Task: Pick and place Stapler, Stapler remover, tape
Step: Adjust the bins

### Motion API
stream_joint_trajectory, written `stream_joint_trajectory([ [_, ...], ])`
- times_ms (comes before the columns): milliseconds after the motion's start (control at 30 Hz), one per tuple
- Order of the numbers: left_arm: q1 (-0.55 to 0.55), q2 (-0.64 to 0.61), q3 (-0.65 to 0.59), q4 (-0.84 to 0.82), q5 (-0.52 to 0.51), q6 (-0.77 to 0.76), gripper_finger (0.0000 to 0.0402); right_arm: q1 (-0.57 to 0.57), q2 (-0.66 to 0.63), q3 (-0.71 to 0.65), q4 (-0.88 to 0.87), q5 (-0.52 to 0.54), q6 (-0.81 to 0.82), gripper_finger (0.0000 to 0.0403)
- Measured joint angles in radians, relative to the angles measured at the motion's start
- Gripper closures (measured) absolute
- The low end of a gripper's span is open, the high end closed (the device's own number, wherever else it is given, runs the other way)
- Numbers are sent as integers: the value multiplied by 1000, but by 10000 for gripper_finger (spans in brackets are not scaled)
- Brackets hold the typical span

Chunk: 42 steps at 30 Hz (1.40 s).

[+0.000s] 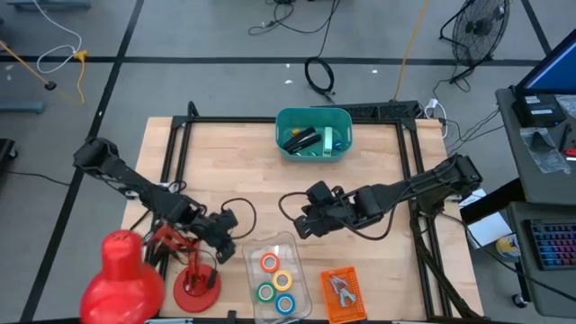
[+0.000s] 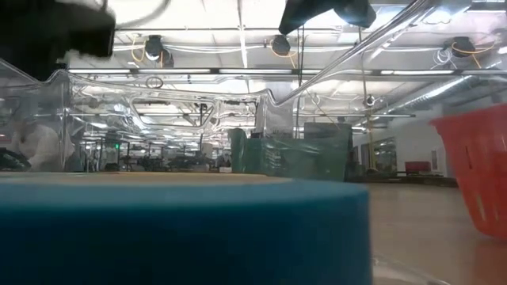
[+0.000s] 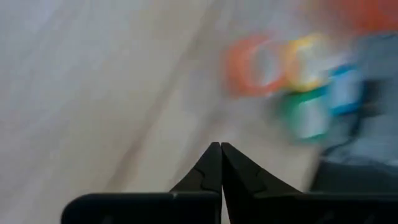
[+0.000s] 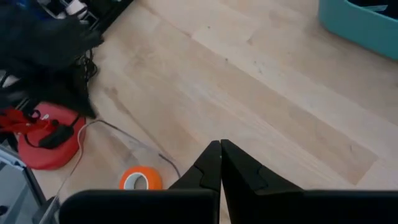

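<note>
Four tape rolls, orange (image 1: pixel 269 262), yellow (image 1: pixel 283 278), green (image 1: pixel 265 292) and blue (image 1: pixel 284 304), lie flat in a clear plastic tray (image 1: pixel 294 245) at the table's near edge. In the left wrist view they are blurred: orange roll (image 3: pixel 249 65), yellow roll (image 3: pixel 305 62). The black stapler (image 1: pixel 301 139) lies in the teal bin (image 1: pixel 312 115) at the far edge. The staple remover (image 1: pixel 340 288) lies in an orange basket (image 1: pixel 346 309). My left gripper (image 1: pixel 227 236) (image 3: pixel 221 146) hovers shut just left of the tray. My right gripper (image 1: pixel 301 225) (image 4: pixel 221 144) hovers shut just beyond the tray, with the orange roll (image 4: pixel 140 178) below it.
A red lamp-like object (image 1: pixel 121 270) and a red round stand (image 1: pixel 196 283) with cables sit at the near left corner, under my left arm. A black frame (image 1: pixel 180 135) borders the table. The low view looks past the blue roll (image 2: pixel 182 229) and the basket (image 2: pixel 475 174).
</note>
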Motion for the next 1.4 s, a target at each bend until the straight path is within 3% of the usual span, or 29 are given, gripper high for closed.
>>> stream_joint_trajectory([
  [333, 19, 2, -44, -10, 96, 7, 400, 1, 1, 0, 1, 0, -9, 403],
  [1200, 54, 3, -41, 60, 96, 44, 400, 2, 1, 0, 2, 0, -16, 403],
  [1400, 88, 59, -41, 130, 152, 74, 400, 2, 1, 0, 3, 2, -16, 403],
])
